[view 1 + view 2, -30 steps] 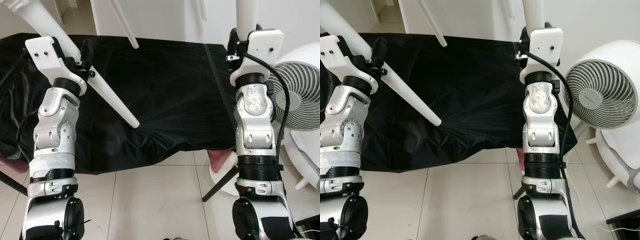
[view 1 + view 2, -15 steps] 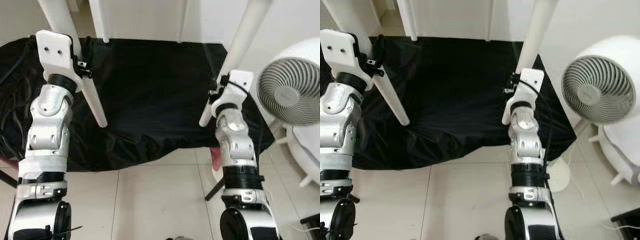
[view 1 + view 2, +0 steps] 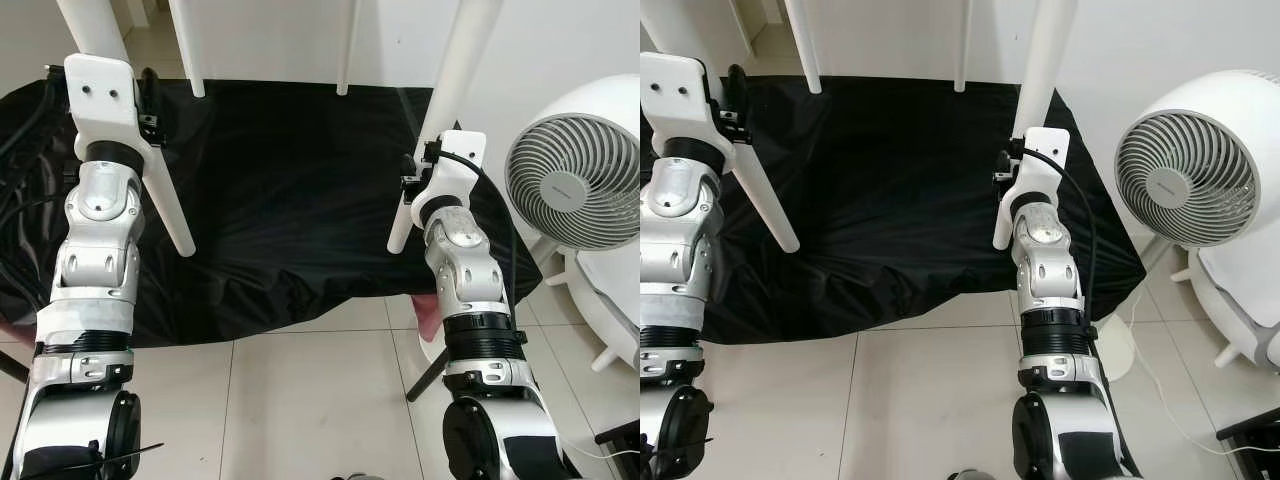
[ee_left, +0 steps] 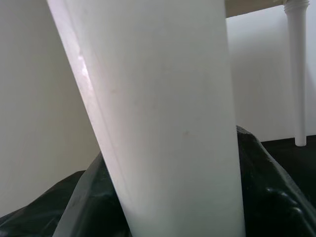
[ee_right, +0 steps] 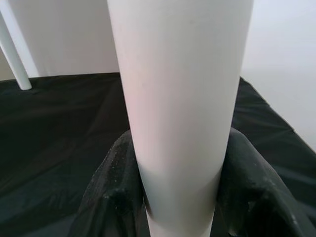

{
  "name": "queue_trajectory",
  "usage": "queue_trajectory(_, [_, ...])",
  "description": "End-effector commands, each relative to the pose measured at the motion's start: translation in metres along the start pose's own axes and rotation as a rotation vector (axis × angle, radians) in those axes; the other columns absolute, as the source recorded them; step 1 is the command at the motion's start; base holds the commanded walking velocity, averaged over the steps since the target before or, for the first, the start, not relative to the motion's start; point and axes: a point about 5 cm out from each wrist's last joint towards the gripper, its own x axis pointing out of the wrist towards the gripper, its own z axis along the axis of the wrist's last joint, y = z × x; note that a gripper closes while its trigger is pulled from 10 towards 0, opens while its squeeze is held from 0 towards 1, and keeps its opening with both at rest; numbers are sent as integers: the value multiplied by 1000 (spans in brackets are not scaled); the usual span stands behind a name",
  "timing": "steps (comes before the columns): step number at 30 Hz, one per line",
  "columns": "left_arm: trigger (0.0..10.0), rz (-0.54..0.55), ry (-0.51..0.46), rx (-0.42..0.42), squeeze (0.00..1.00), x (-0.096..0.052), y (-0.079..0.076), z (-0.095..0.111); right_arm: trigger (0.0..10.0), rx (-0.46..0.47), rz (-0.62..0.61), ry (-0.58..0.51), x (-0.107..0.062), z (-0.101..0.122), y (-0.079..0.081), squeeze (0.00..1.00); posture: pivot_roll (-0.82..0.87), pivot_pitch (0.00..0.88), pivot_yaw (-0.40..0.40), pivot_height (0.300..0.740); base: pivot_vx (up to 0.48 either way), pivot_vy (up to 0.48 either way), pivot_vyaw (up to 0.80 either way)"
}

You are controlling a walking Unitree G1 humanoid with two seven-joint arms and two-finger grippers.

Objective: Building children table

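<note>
**Two white table legs gripped above black cloth**

A tapered white plastic table leg [image 3: 165, 195] is pinched by the left hand [image 3: 140, 95]. A second white leg [image 3: 440, 110] is pinched by the right hand [image 3: 420, 175]. Both are held over the black sheet-covered worktop [image 3: 290, 200], beside a white round fan [image 3: 575, 175].

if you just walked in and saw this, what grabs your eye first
Two white table legs hang over a black cloth, one gripped by the left gripper on the left, one by the right gripper on the right. Two more legs stand at the cloth's far edge. A white fan sits on the floor to the right.
</note>
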Motion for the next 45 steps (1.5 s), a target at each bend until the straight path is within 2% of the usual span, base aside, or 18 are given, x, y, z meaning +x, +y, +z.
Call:
queue_trajectory(1, [0,21,-23,202,0,-5,-1,0,0,36,204,57,1,-7,39,0,-75,110,12,740,0,0,0])
queue_trajectory(5, [0,30,-38,228,0,-2,2,3,0,61,229,72,3,-6,44,0,-70,109,11,740,0,0,0])
queue_trajectory(6, [39,18,-28,225,0,-1,0,1,4039,48,228,69,4,-5,46,0,-70,109,11,740,0,0,0])
queue_trajectory(7, [10000,-16,-16,210,0,0,-4,-1,10000,28,220,58,5,-2,45,0,-70,109,11,740,0,0,0])
queue_trajectory(9, [10000,-52,-15,212,0,0,-9,-2,10000,-3,207,39,5,0,44,0,-70,109,11,740,0,0,0])
queue_trajectory(10, [10000,-83,-14,190,1000,-1,-13,-4,10000,-8,202,21,5,2,43,1000,-71,107,12,740,0,0,0])
queue_trajectory(16, [10000,-103,-8,145,1000,-4,-20,-6,10000,-77,185,-93,5,19,35,1000,-76,109,18,740,0,0,0])
queue_trajectory(17, [10000,-124,-16,122,1000,-5,-22,-4,10000,-92,191,-111,4,22,34,259,-76,109,18,740,0,0,0])
queue_trajectory(19, [10000,-150,-20,96,1000,-6,-24,-2,10000,-105,197,-121,2,25,33,0,-76,109,18,740,0,0,0])
queue_trajectory(21, [10000,-164,-22,62,1000,-7,-25,-1,10000,-112,199,-119,1,25,31,0,-76,109,18,740,0,0,0])
queue_trajectory(22, [10000,-196,-22,9,0,-10,-26,1,10000,-112,195,-101,-3,23,27,0,-75,108,21,740,0,0,0])
queue_trajectory(33, [10000,-306,9,4,0,-32,-12,-4,10000,-211,272,-73,-46,-2,9,0,-70,104,22,740,0,0,0])
queue_trajectory(34, [10000,-316,11,-4,1000,-32,-11,-4,10000,-219,254,-90,-46,-1,6,0,-71,104,21,740,0,0,0])
queue_trajectory(36, [10000,-316,11,-4,1000,-32,-11,-4,10000,-219,254,-90,-46,-1,6,0,-71,104,21,740,0,0,0])
queue_trajectory(37, [10000,-304,9,5,1000,-31,-10,-4,10000,-208,247,-111,-48,1,4,1000,-71,104,21,740,0,0,0])
queue_trajectory(39, [10000,-300,10,7,1000,-31,-11,-4,10000,-204,240,-129,-48,3,2,1000,-71,104,21,740,0,0,0])
queue_trajectory(40, [10000,-298,8,6,0,-30,-12,-3,10000,-204,241,-141,-48,5,0,71,-73,98,24,740,0,0,0])
queue_trajectory(45, [10000,-309,18,-9,0,-35,-13,-2,10000,-201,345,-140,-58,6,0,0,-73,95,24,740,0,0,0])
